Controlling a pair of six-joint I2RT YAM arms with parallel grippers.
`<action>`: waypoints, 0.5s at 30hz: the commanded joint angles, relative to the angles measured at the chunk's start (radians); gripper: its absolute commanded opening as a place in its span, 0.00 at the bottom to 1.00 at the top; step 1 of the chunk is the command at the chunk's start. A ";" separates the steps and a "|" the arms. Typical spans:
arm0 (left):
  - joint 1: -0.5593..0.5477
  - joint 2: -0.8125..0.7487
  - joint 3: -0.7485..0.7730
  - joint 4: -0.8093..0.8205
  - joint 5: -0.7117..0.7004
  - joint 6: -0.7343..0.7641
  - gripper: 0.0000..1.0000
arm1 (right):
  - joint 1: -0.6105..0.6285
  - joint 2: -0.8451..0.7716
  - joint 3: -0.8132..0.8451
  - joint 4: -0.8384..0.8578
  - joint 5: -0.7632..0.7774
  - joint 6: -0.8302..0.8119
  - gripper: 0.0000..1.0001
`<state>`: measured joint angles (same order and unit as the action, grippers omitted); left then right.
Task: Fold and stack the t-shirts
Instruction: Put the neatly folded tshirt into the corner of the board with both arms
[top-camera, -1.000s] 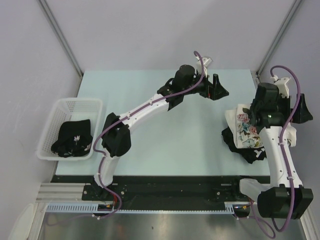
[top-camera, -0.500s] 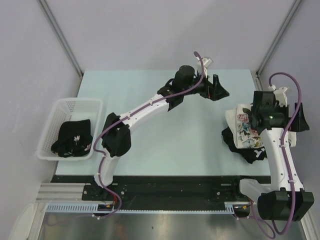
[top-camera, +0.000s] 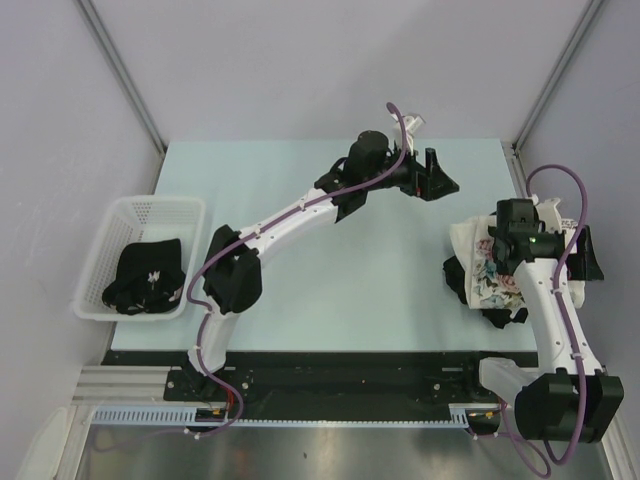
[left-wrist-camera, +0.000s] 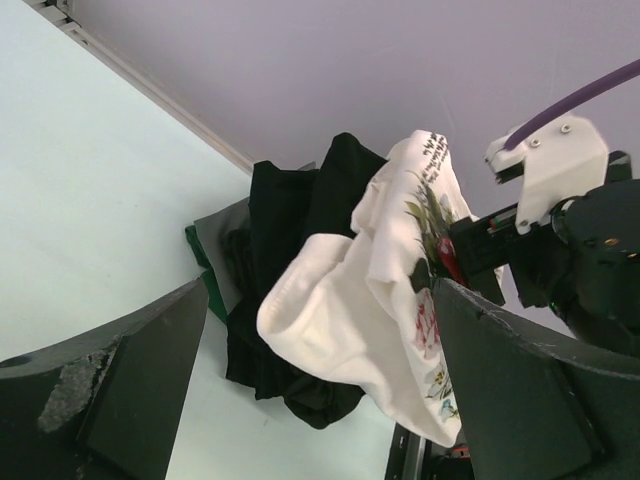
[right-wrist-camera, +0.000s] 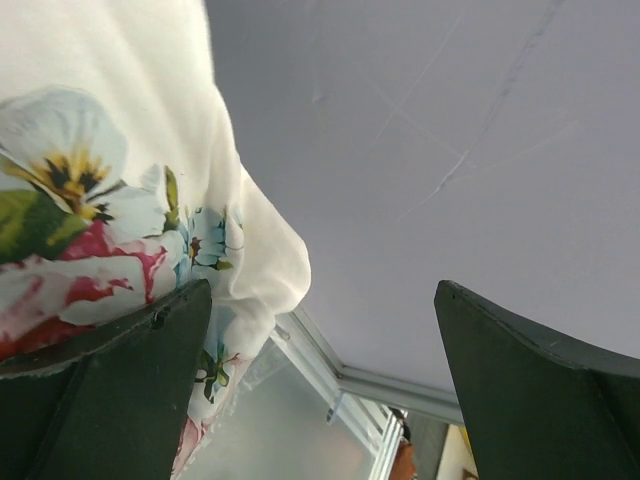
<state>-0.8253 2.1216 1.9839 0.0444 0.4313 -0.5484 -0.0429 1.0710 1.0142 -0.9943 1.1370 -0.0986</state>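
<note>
1. Right gripper (top-camera: 497, 243) now sits lower and further left than a second ago; its jaws are spread beside the white shirt (left-wrist-camera: 375, 300).
2. Under that shirt lies a rumpled black shirt (left-wrist-camera: 290, 260).
3. Left gripper (top-camera: 432, 175) hangs spread, unmoved.
4. Folding looks unfinished.

White floral-print t-shirt (left-wrist-camera: 385, 300): a line of small dark lettering along its upper fold, too small to read.
Readable text elsewhere: none.
</note>
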 joint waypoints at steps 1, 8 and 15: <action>0.012 -0.075 -0.013 0.054 0.027 -0.018 0.99 | -0.003 -0.013 -0.025 -0.029 -0.019 0.054 1.00; 0.014 -0.078 -0.020 0.058 0.037 -0.018 0.99 | 0.001 0.013 0.009 0.062 0.056 -0.009 1.00; 0.015 -0.115 -0.072 0.061 0.040 -0.012 0.99 | 0.040 0.116 0.208 0.011 0.056 0.045 1.00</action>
<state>-0.8165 2.1033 1.9415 0.0654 0.4503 -0.5533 -0.0307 1.1469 1.0882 -0.9890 1.1656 -0.0971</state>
